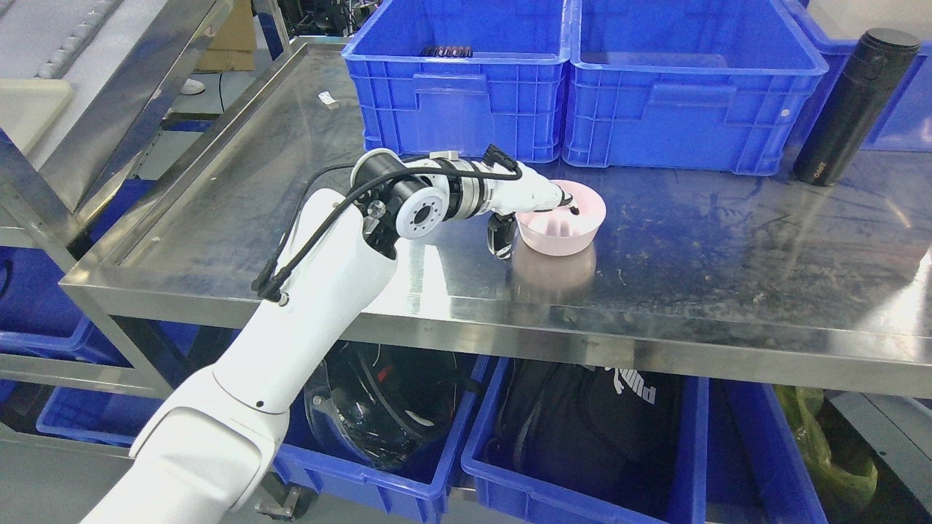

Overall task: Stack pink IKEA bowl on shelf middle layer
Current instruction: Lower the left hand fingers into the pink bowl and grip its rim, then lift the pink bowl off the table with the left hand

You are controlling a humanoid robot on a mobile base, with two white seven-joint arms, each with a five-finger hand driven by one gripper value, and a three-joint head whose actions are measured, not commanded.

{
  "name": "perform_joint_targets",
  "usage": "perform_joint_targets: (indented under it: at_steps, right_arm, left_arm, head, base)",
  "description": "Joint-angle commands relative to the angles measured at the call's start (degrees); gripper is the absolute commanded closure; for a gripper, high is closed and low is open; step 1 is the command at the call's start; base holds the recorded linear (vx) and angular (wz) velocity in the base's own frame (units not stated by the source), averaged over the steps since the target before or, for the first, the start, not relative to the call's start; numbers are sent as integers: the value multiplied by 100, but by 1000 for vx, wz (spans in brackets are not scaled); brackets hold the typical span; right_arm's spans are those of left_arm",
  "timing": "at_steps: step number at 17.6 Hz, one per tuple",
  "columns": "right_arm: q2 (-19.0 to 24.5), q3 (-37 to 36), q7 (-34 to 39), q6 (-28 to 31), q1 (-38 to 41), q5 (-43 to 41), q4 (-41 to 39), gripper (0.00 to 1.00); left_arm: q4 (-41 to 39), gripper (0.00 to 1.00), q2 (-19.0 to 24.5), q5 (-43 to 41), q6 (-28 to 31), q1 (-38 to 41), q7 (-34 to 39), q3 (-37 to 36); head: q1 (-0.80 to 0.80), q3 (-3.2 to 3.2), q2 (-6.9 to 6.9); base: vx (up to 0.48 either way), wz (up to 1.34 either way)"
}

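Observation:
A pink bowl (562, 218) is at the steel shelf surface (692, 247), just in front of the blue crates. My left hand (535, 211) reaches in from the lower left and is open around the bowl's left rim: fingers lie over the rim into the bowl, and the thumb (501, 239) is outside the outer wall. The bowl rests on or barely above the steel; I cannot tell which. My right arm is out of sight.
Two blue crates (466, 80) (688, 87) stand at the back of the shelf. A black flask (853, 105) leans at the right. Below the shelf, blue bins (582, 466) hold a helmet and a black bag. A steel frame post (44, 196) rises at left.

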Motion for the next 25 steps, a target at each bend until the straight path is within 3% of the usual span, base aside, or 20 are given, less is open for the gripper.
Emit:
perform_joint_targets:
  at_steps: [1, 6, 8, 10, 12, 16, 20, 25]
  right_arm:
    - [-100, 26, -4, -4, -1, -5, -100, 0]
    - [-100, 26, -4, -4, -1, -5, -100, 0]
    - [-100, 26, -4, -4, -1, 4, -100, 0]
    - [-100, 26, -4, -4, -1, -5, -100, 0]
    - [-100, 26, -4, -4, -1, -5, -100, 0]
    - [-100, 26, -4, -4, -1, -5, -100, 0]
    - [-100, 26, -4, -4, -1, -5, -100, 0]
    - [-100, 26, -4, -4, -1, -5, -100, 0]
  left_arm:
    - [948, 15, -481, 20, -98, -117, 26, -59]
    - [1027, 31, -455, 2, -150, -223, -53, -68]
    - [1097, 49, -446, 2, -369, -240, -105, -15]
    - [1211, 78, -446, -7, -851, -232, -141, 344]
    - [1361, 100, -472, -16, -1466, -223, -202, 765]
    - [1335, 100, -490, 2, -1741, -232, -168, 1363]
    - [1151, 100, -495, 37, -2697, -214, -150, 2601]
    - [598, 100, -495, 396, -3410, -135, -54, 3491]
  head:
    - [0, 0, 0]
    - [0, 0, 0]
    - [0, 0, 0]
    - [0, 0, 0]
    - [0, 0, 0]
    - [0, 0, 0]
    - [0, 0, 0]
    - [0, 0, 0]
  base:
    - [0, 0]
    - [0, 0]
    - [0, 0]
    - [0, 0]
    - [0, 0]
    - [0, 0]
    - [0, 0]
    - [0, 0]
